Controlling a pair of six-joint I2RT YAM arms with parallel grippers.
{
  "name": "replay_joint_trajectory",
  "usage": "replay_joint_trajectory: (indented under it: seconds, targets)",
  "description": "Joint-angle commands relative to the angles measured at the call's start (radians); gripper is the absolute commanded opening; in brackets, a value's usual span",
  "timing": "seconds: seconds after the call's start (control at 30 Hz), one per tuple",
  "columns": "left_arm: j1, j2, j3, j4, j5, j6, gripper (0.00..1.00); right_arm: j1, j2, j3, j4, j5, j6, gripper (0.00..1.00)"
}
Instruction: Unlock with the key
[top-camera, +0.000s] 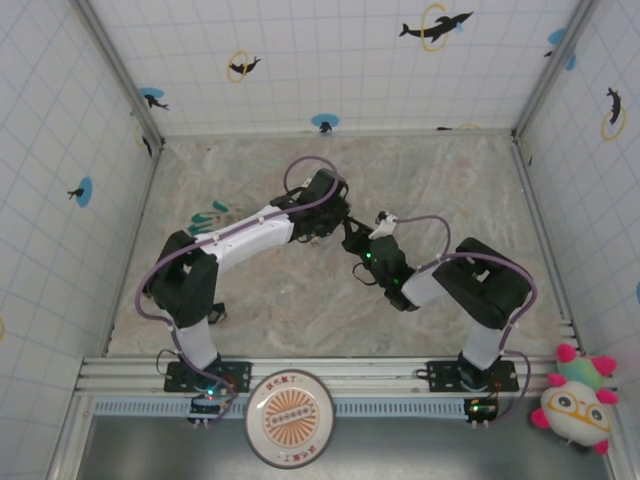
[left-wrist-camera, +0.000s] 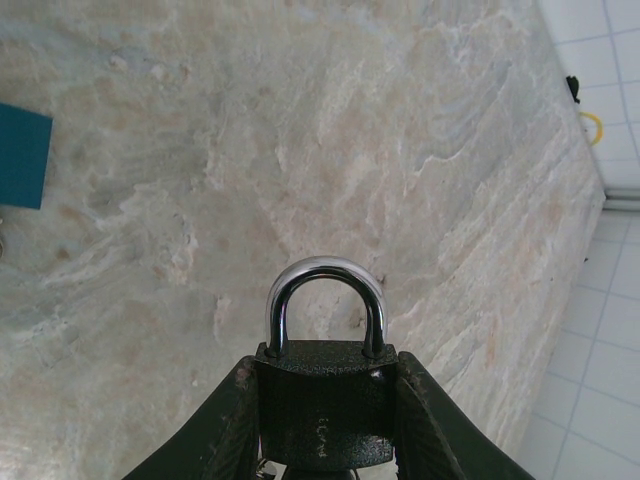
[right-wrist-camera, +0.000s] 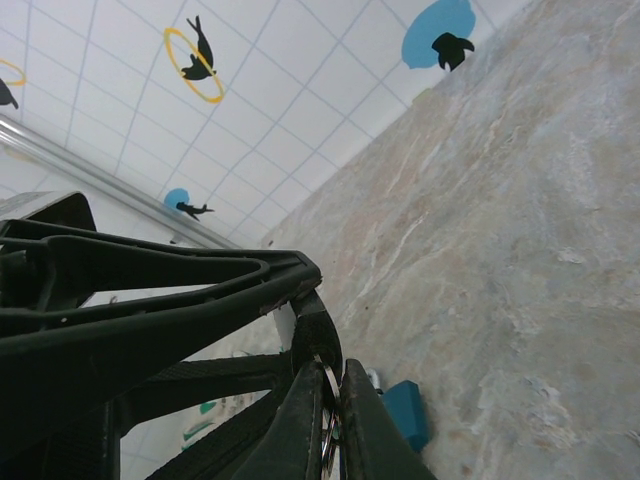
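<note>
Top view, arms: The left gripper (top-camera: 322, 215) and right gripper (top-camera: 355, 240) are meeting nose to nose at the centre of the frame, above the table (top-camera: 450, 180).
Top view, risk: The two heads are crowding each other. Any sideways correction by one arm is likely to knock the other and spoil the alignment.
Left wrist, grip: The left gripper (left-wrist-camera: 322, 365) is clamping the black padlock (left-wrist-camera: 325, 410) by its sides at the bottom centre of the frame. The jaws are partly closed to the width of the body.
Left wrist, lock: The shackle (left-wrist-camera: 325, 270) is pointing up the frame and is sitting closed. The keyway is out of sight below the frame edge.
Left wrist, risk: The fingers (left-wrist-camera: 215, 435) are gripping only smooth flanks, so a twist from the key could be turning the whole body instead of the cylinder.
Right wrist, grip: The right gripper (right-wrist-camera: 330, 400) is pinching almost fully shut, at the lower centre, on a sliver of bright metal that I judge to be the key (right-wrist-camera: 328, 378).
Right wrist, risk: So thin a hold may be letting the key slip or tilt under torque. I cannot tell whether it is seated in the lock.
Right wrist, surroundings: A blue block (right-wrist-camera: 408, 412) is lying on the table just to the right, so a dropped key could be landing against it.
</note>
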Motion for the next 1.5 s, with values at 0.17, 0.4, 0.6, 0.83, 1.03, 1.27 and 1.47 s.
replay_joint_trajectory:
  seconds: [0.17,0.4,0.6,0.83,1.03,1.27,1.47]
  targets:
    - [-0.069,-0.049,-0.003,0.031,0.212,0.098,0.00,-0.047,0.003,0.034,0.136,-0.190,0.065,0.01]
    - [-0.069,-0.093,-0.036,0.093,0.205,0.152,0.00,-0.071,-0.043,-0.005,0.147,-0.248,0.110,0.00]
    - [-0.057,-0.152,-0.114,0.243,0.213,0.182,0.00,-0.099,-0.032,-0.030,0.253,-0.322,0.236,0.00]
    - [-0.022,-0.251,-0.244,0.400,0.211,0.231,0.00,-0.115,-0.020,-0.066,0.363,-0.350,0.359,0.00]
    - [-0.001,-0.319,-0.309,0.511,0.220,0.273,0.00,-0.114,-0.033,-0.065,0.364,-0.412,0.394,0.00]
    - [0.018,-0.312,-0.285,0.413,0.216,0.262,0.00,-0.126,-0.096,-0.110,0.260,-0.423,0.316,0.03]
    - [0.026,-0.259,-0.246,0.310,0.231,0.201,0.00,-0.129,-0.286,-0.147,-0.082,-0.413,0.103,0.22]
